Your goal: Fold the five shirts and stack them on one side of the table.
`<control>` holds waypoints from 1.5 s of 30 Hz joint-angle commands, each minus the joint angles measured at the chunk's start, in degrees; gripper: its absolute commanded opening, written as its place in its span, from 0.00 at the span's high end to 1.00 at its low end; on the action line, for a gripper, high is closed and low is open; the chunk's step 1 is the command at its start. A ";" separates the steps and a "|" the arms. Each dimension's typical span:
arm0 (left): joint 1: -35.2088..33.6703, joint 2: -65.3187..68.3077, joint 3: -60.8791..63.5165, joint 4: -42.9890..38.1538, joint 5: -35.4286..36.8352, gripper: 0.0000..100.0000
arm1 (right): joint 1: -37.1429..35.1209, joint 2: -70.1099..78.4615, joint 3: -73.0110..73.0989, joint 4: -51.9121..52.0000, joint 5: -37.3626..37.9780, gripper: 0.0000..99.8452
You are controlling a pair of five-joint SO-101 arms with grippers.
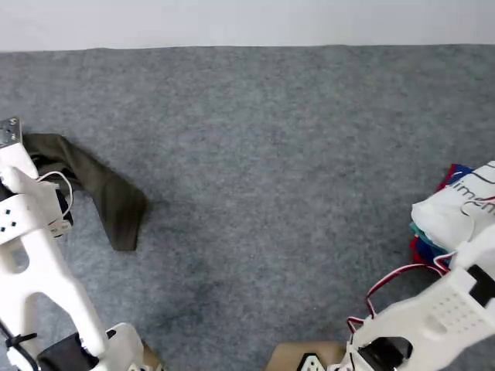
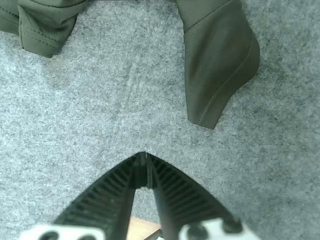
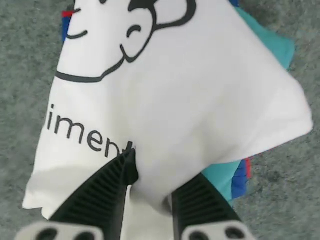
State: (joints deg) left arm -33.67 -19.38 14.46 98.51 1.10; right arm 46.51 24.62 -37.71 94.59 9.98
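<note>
An olive shirt (image 1: pixel 100 185) lies crumpled at the table's left side, one sleeve (image 2: pixel 220 65) stretched out on the felt. My left gripper (image 2: pixel 146 156) hovers shut and empty over bare felt just short of that sleeve. At the right edge sits a stack of folded shirts (image 1: pixel 429 243) in teal, blue and red, with a white printed shirt (image 3: pixel 190 90) on top. My right gripper (image 3: pixel 150 167) is at the white shirt's near edge. One finger (image 3: pixel 107 190) lies on the cloth, the other's tip is tucked under it, and white fabric fills the narrow gap.
Grey felt (image 1: pixel 271 154) covers the table, with wide free room in the middle and at the back. A pale wall (image 1: pixel 247 19) borders the far edge. Both arm bases and a brown board (image 1: pixel 298 357) sit at the near edge.
</note>
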 commanded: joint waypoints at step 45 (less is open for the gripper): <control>-0.18 -2.11 -0.22 1.49 -0.35 1.00 | -9.80 17.89 -11.60 7.78 8.62 0.99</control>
State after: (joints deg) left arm -33.67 -19.38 14.46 98.86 1.10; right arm 37.89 43.69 -46.42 100.31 18.33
